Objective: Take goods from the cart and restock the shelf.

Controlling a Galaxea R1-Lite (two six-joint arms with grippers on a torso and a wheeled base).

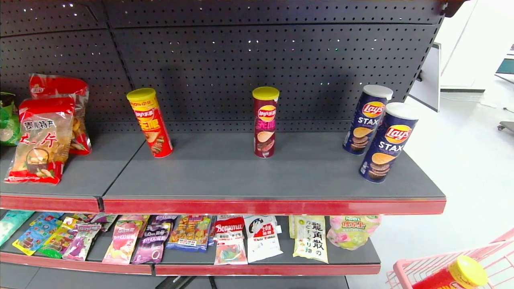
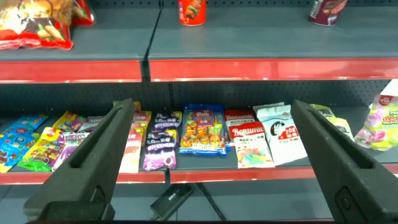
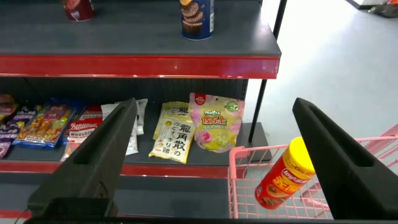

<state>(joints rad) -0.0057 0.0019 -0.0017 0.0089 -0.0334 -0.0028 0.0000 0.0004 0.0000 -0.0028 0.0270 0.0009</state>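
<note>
The left gripper (image 2: pixel 211 106) and right gripper (image 3: pixel 212 106) both stand spread wide, holding nothing. The task item, a red cardboard chip tube with a yellow lid (image 3: pixel 283 178), lies tilted in the pink wire cart (image 3: pixel 239 163), at 5 o'clock in the head view with its lid toward 2 o'clock; it probably leans on the basket wall, though the floor is out of frame. Bring your right gripper over the tube's mid-body, set the jaws square across its axis, close gently, and lift clear of the rim before swinging to the grey shelf board with red front edge (image 1: pixel 273 206) at 11 o'clock.
</note>
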